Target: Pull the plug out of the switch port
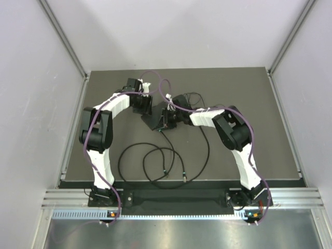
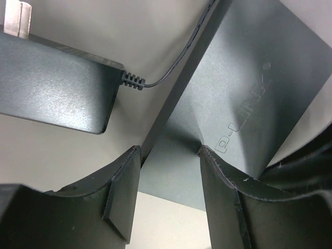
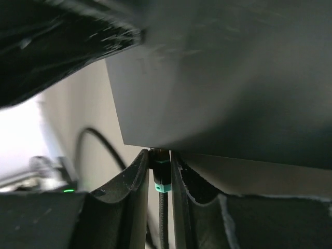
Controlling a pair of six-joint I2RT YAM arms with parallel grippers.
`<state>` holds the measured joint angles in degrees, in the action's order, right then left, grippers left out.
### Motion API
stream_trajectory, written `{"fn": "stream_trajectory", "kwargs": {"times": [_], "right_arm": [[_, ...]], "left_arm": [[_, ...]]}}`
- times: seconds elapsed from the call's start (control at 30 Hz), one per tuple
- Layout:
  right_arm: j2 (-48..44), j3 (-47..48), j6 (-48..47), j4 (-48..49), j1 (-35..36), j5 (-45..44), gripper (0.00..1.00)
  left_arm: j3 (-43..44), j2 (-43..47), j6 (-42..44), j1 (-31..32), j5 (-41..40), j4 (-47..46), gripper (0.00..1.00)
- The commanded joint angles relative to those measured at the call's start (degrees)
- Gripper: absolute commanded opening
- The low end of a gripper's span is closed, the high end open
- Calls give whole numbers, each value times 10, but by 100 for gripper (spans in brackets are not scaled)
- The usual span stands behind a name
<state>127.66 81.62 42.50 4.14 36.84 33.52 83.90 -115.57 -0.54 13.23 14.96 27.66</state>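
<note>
The switch lies at the far middle of the counter, one corner pointing near; on its narrow edge a port holds the plug, teal-booted, seated right up to the casing; the right hand is clamped on that plug, a finger tight on each side; the left hand grips the switch's far left end; a black power adapter lies near it; slack cable loops across the near counter; dark surface runs wide to the right edge.
</note>
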Motion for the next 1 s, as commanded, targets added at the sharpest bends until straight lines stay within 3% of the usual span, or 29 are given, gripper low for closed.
{"fn": "stream_trajectory", "kwargs": {"times": [0.0, 0.13, 0.17, 0.2, 0.27, 0.3, 0.43, 0.5, 0.63, 0.83, 0.97], "right_arm": [[-28, -22, -149, -83, 22, -95, 0], [-44, -75, -132, -1, 17, -65, 0], [-44, -92, -110, 33, 10, -7, 0], [-42, -112, -71, 166, 0, 32, 0], [-18, -183, 100, 330, -17, 111, 0], [-6, -198, 197, 465, -20, 120, 0], [54, -243, 367, 658, -34, 134, 0], [45, -249, 369, 641, -34, 126, 0], [4, -244, 297, 478, -33, 102, 0], [-59, -152, 101, 73, -33, 17, 0], [-44, -115, 76, -1, -33, 10, 0]], "left_arm": [[-19, -43, 9, 7, -25, 46, 53], [-22, -43, 9, 7, -26, 48, 53], [-22, -41, 10, 7, -26, 48, 53], [-23, -41, 9, 7, -28, 46, 53], [-24, -41, 10, 7, -32, 46, 53], [-24, -41, 10, 7, -32, 46, 53], [-25, -41, 11, 7, -34, 47, 53], [-27, -37, 12, 7, -35, 42, 53], [-29, -26, 6, 7, -24, 34, 53], [-44, 40, -21, 14, -33, -4, 62], [-83, 111, -49, 16, -46, -41, 72]]}}
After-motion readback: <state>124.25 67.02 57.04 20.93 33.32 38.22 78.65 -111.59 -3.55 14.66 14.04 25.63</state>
